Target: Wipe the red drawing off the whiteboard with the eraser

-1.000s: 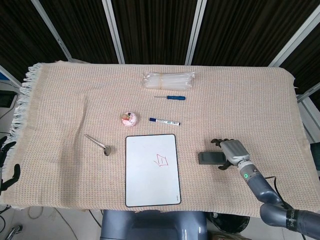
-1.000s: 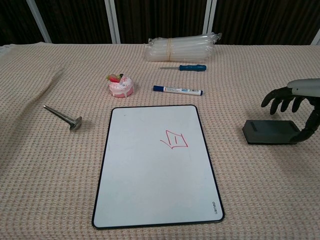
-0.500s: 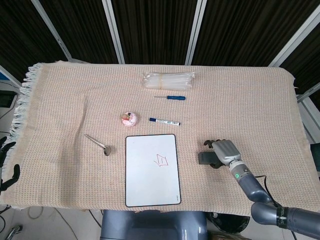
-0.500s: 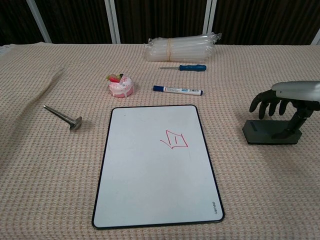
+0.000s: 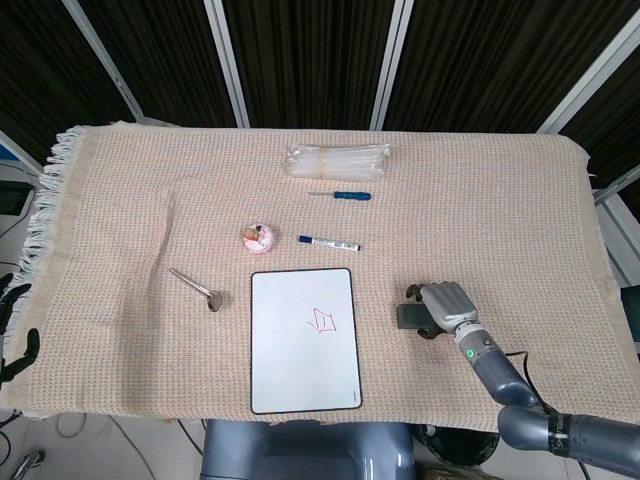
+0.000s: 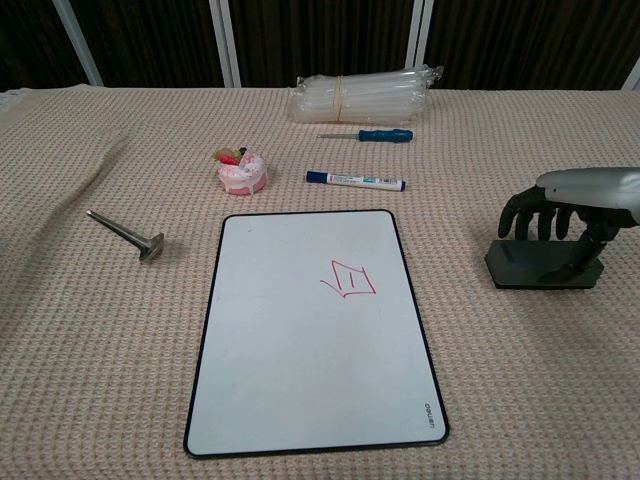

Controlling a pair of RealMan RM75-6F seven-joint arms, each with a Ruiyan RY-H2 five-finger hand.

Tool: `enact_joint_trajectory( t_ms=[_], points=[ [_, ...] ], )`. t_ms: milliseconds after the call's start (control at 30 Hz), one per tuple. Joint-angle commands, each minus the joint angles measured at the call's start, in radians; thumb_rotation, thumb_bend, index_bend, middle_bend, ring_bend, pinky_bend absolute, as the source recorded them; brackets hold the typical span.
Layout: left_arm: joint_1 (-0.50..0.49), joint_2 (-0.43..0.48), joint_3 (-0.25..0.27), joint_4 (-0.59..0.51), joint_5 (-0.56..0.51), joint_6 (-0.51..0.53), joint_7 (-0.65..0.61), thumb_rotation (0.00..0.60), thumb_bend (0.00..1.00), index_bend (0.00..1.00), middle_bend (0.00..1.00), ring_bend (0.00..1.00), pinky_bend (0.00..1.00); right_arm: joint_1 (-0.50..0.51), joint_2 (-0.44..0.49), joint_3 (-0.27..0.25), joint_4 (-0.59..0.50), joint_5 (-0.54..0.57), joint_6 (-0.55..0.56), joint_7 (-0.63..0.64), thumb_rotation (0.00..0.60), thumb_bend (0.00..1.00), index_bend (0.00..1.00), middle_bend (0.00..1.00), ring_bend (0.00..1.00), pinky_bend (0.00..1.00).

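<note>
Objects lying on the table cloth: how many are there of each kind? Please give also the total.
Whiteboard: 1
Eraser: 1, under the right robot hand
Marker pen: 1
Screwdriver: 1
Bundle of clear plastic tubes: 1
Pink cake-shaped toy: 1
Metal stem with flat head: 1
Total: 7

Bare cloth (image 6: 455, 260) separates eraser (image 6: 535, 267) from whiteboard (image 6: 300, 330); marker (image 6: 355, 181) lies beyond.
</note>
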Motion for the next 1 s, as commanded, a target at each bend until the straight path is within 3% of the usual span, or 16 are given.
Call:
enact_joint_trajectory(
  t_ms=[33, 833, 1000],
  points=[
    [0.0, 0.0, -0.001, -0.001, -0.002, -0.001, 0.001, 0.6, 0.48, 0.15, 0.02, 0.0, 0.0, 0.002, -0.002, -0.002, 0.001, -0.002, 0.002, -0.001, 0.6, 0.31, 0.34, 0.36, 0.38, 0.36],
    [0.001, 0.0, -0.004, -0.004, -0.012, -0.001, 0.007, 0.6, 0.48, 0.17, 0.02, 0.0, 0.0, 0.02, -0.021, -0.017, 0.012, -0.001, 0.012, -0.012, 0.6, 0.36, 0.4, 0.41, 0.44, 0.39],
    [0.001, 0.001, -0.004, -0.004, -0.013, -0.002, 0.007, 0.6, 0.48, 0.18, 0.02, 0.0, 0.0, 0.023, -0.018, -0.02, 0.01, -0.003, 0.007, -0.011, 0.6, 0.39, 0.44, 0.46, 0.49, 0.42]
  ],
)
